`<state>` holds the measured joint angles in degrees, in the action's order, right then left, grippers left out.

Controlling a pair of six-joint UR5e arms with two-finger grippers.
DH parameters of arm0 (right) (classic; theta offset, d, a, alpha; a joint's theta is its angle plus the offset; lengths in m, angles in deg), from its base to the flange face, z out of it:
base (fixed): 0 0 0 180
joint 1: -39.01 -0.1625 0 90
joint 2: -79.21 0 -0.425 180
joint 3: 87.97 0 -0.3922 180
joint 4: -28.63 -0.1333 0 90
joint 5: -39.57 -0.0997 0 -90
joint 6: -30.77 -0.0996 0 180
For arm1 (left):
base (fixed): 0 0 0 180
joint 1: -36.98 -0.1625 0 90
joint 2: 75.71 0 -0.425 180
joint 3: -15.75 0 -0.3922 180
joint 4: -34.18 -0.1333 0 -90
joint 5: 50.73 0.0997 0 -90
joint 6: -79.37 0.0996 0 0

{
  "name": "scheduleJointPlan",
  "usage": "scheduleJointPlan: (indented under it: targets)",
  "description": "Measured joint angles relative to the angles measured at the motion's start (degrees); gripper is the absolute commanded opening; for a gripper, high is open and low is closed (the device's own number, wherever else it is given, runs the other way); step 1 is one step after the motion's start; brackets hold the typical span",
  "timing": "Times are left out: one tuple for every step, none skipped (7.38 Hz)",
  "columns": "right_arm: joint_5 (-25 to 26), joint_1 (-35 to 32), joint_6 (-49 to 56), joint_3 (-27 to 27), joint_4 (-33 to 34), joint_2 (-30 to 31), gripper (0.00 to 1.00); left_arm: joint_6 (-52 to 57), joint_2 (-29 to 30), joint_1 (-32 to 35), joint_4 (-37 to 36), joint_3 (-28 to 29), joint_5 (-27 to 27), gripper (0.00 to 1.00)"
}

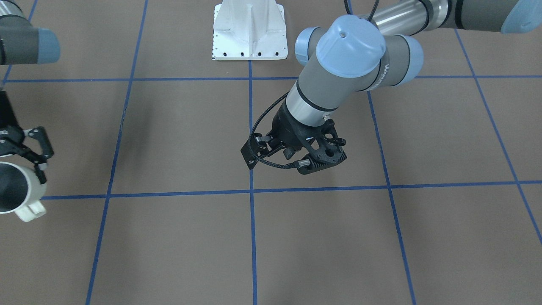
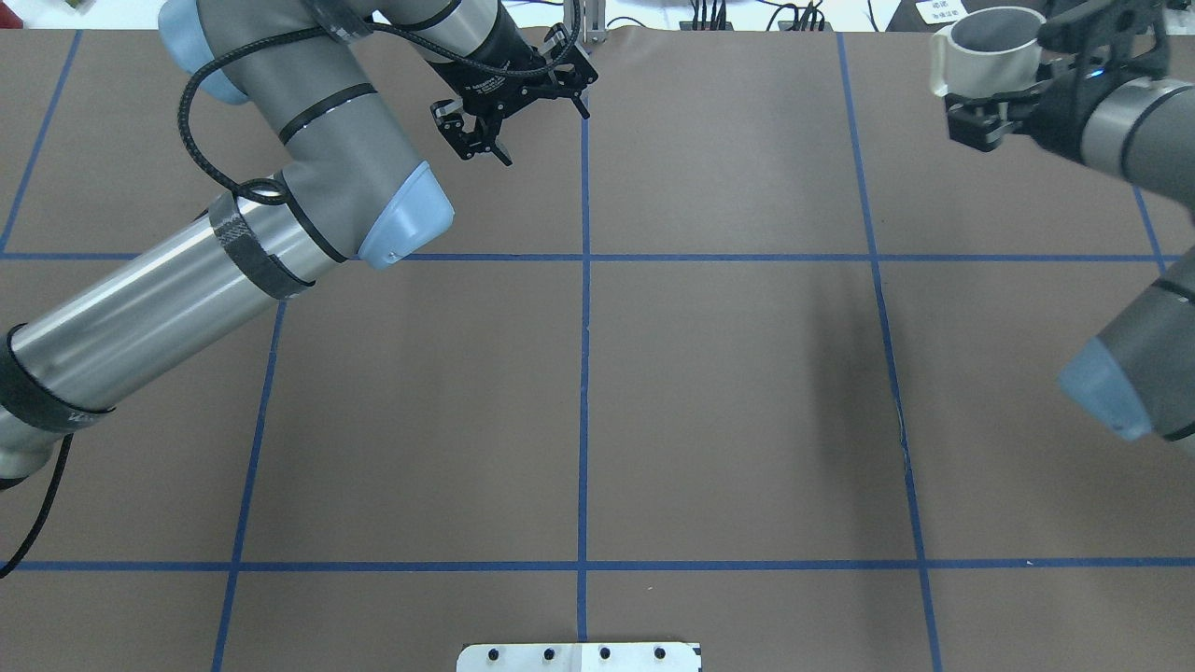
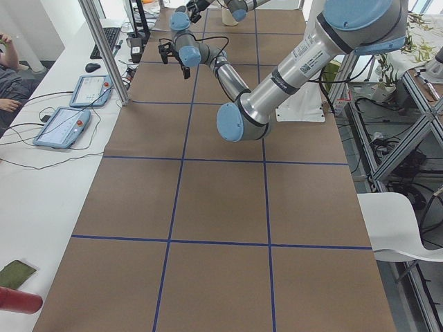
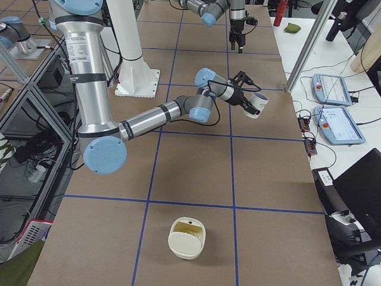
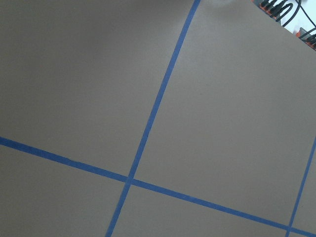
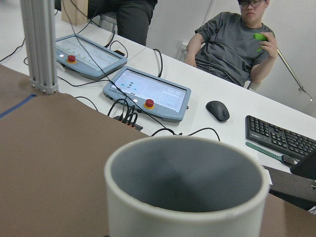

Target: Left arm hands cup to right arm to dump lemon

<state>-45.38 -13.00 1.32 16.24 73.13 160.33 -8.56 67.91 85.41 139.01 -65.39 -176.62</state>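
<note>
My right gripper (image 2: 1013,79) is shut on the white cup (image 2: 994,49), held in the air over the far right corner of the table. The cup is tipped toward the far edge, its handle (image 2: 941,63) pointing toward the table's middle. In the right wrist view the cup (image 6: 185,197) fills the foreground, and the part of its grey inside that shows is bare. The lemon is not visible in it. My left gripper (image 2: 546,137) hangs open and empty over the far centre line, well apart from the cup. From the front, the cup (image 1: 12,188) sits at the left edge.
The white base mount (image 1: 250,31) stands at the robot's side of the table. A cream tub (image 4: 187,238) lies on the table near the right end. Beyond the far edge are a metal post (image 6: 39,44), control tablets (image 6: 148,94) and a seated person (image 6: 237,39).
</note>
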Motion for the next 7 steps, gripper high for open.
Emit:
scheduleJointPlan:
  targets:
    - [6.5, 6.0, 0.3, 0.6, 2.2, -1.4, 0.47, 0.0, 0.1, 0.1, -0.2, 0.0, -0.1, 1.00]
    - [12.0, 11.0, 0.4, 0.9, 3.6, -2.7, 0.47, -0.2, 0.1, 0.2, -0.4, 0.0, -0.1, 1.00]
    - [17.5, 15.7, 0.2, 1.1, 5.3, -4.8, 0.47, -0.3, 0.1, 0.3, -0.5, 0.1, -0.9, 1.00]
    - [22.4, 20.0, -0.1, 1.1, 7.6, -7.8, 0.48, -0.4, 0.1, 0.7, -0.6, 0.1, -2.8, 1.00]
    - [26.0, 23.3, -0.4, 1.0, 9.7, -10.7, 0.49, -0.4, 0.1, 1.4, -0.6, 0.1, -5.2, 1.00]
    - [28.2, 25.9, -0.6, 0.8, 10.8, -13.1, 0.50, -0.4, 0.0, 2.0, -0.6, 0.2, -7.8, 1.00]
    - [29.4, 27.5, -0.9, 0.6, 11.2, -14.6, 0.50, -0.4, 0.0, 2.4, -0.6, 0.2, -10.0, 1.00]
